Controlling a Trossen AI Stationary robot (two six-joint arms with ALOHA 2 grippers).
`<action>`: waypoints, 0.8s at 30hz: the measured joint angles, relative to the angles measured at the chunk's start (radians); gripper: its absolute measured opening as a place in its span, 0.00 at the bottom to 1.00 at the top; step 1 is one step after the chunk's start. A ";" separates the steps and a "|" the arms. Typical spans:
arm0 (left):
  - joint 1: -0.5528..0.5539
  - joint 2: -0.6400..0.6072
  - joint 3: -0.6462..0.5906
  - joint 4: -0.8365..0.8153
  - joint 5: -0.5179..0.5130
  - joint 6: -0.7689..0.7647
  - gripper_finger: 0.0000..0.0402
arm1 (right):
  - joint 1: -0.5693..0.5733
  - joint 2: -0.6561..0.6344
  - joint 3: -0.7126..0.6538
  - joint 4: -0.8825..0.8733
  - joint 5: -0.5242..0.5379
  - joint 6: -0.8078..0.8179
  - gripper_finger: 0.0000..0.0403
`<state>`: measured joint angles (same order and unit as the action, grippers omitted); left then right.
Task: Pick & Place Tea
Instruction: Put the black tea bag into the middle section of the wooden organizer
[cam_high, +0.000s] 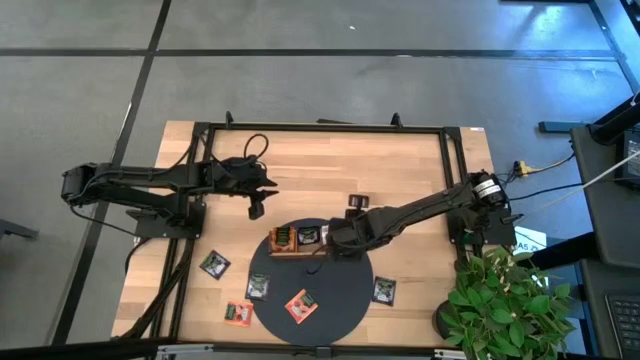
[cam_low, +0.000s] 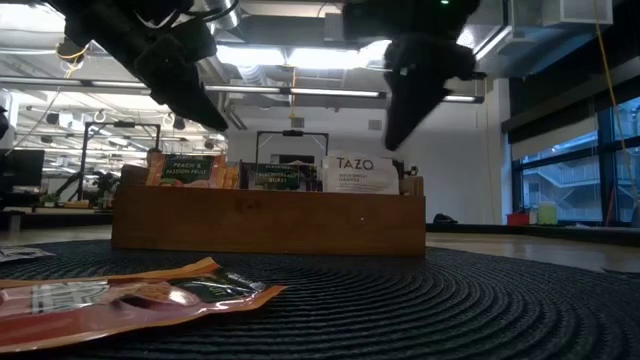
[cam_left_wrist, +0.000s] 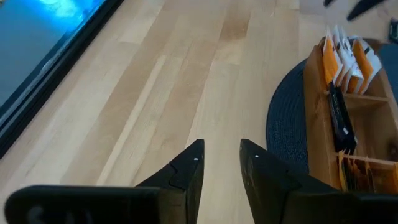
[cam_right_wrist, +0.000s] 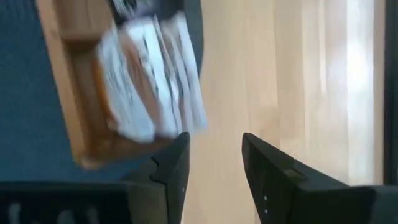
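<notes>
Pale wooden boards form the table (cam_high: 400, 170), on which a round dark mat (cam_high: 335, 290) carries a wooden tray (cam_high: 296, 250) at its far edge. White tea sachets (cam_right_wrist: 152, 74) are seen packed upright in the tray's end compartment, just beside the right gripper (cam_right_wrist: 214, 165), whose fingers are spread with nothing between them. The left gripper (cam_left_wrist: 221, 171) is held over bare table well apart from the tray, its fingers parted and empty.

A snag is judged possible: the right fingers are close to the packed sachets, and one could be dragged out or tipped as the arm is lifted. Loose sachets remain scattered: an orange-red one (cam_high: 301, 305) on the mat, black ones (cam_high: 214, 264) on the table; a poor pinch on such flat packets could let them slip.

The stacked sachets stand on edge, faces along the tray's long axis. Being square, they have no clear long axis.
</notes>
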<state>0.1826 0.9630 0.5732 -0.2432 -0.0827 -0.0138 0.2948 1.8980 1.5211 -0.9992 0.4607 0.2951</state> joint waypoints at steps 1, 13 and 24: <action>-0.004 0.000 0.000 -0.004 0.006 0.000 0.25 | 0.009 0.000 0.000 -0.028 0.002 0.031 0.37; -0.181 0.003 0.000 0.189 0.119 0.028 0.25 | 0.218 -0.032 -0.011 -0.142 -0.217 0.421 0.29; -0.236 0.003 0.000 0.224 0.118 0.036 0.25 | 0.285 -0.113 -0.321 0.128 -0.301 0.550 0.11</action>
<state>-0.0536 0.9665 0.5735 -0.0194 0.0353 0.0224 0.5798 1.7851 1.2000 -0.8709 0.1597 0.8449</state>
